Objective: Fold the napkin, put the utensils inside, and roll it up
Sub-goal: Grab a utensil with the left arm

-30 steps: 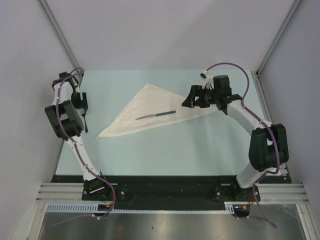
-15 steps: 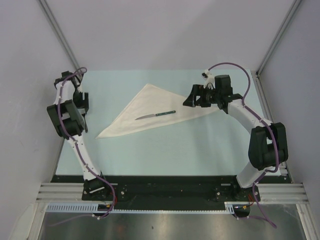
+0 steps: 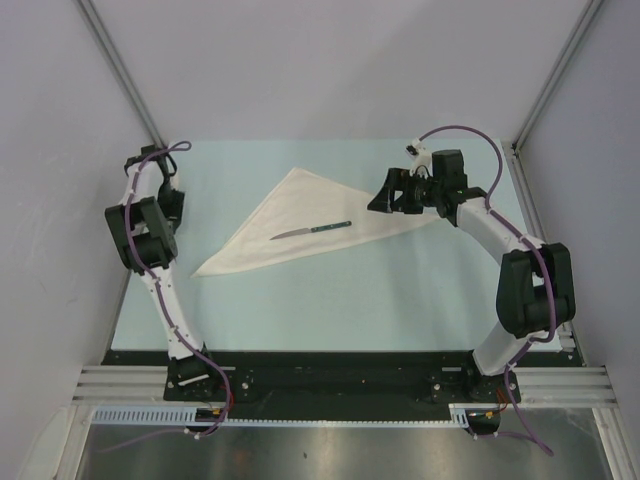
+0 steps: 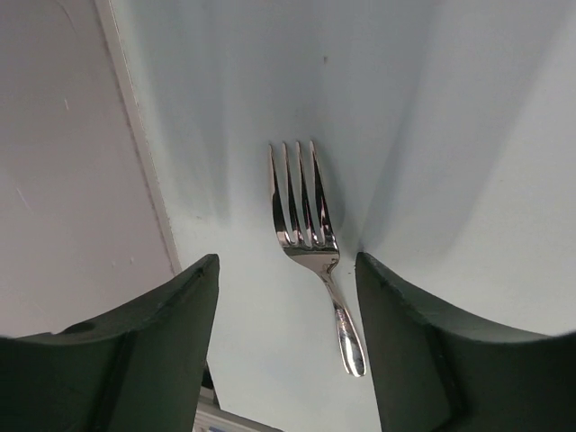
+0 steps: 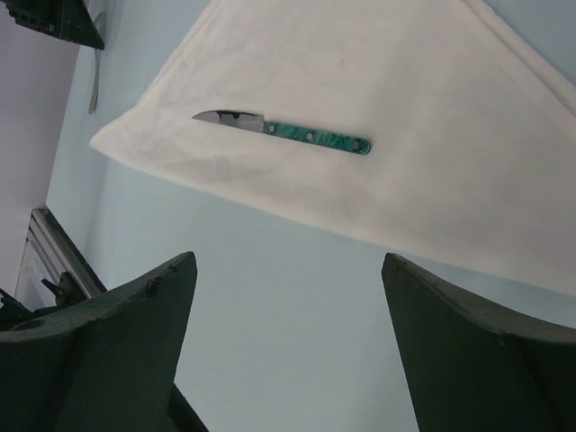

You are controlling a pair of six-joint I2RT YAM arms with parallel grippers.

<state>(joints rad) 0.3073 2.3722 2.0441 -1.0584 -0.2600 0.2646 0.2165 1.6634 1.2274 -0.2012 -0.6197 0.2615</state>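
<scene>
The white napkin [image 3: 300, 205] lies folded into a triangle on the pale blue table; it also shows in the right wrist view [image 5: 405, 81]. The knife [image 3: 311, 231], with a teal handle and silver blade, lies on the napkin, seen again in the right wrist view [image 5: 288, 131]. A silver fork [image 4: 306, 216] lies on the table by the left edge, tines away, just ahead of my open, empty left gripper [image 4: 286, 265]. My right gripper [image 5: 288, 261] is open and empty, above the table by the napkin's right corner [image 3: 378, 203].
The table's left edge and grey wall [image 4: 81, 180] run close beside the fork. The fork's handle [image 5: 94, 85] and the left gripper [image 5: 54, 22] show at the top left of the right wrist view. The left gripper [image 3: 172, 205] sits at the table's far left.
My left arm has turned its gripper slightly, almost in place. The right gripper has barely moved. Napkin and knife are unmoved.
</scene>
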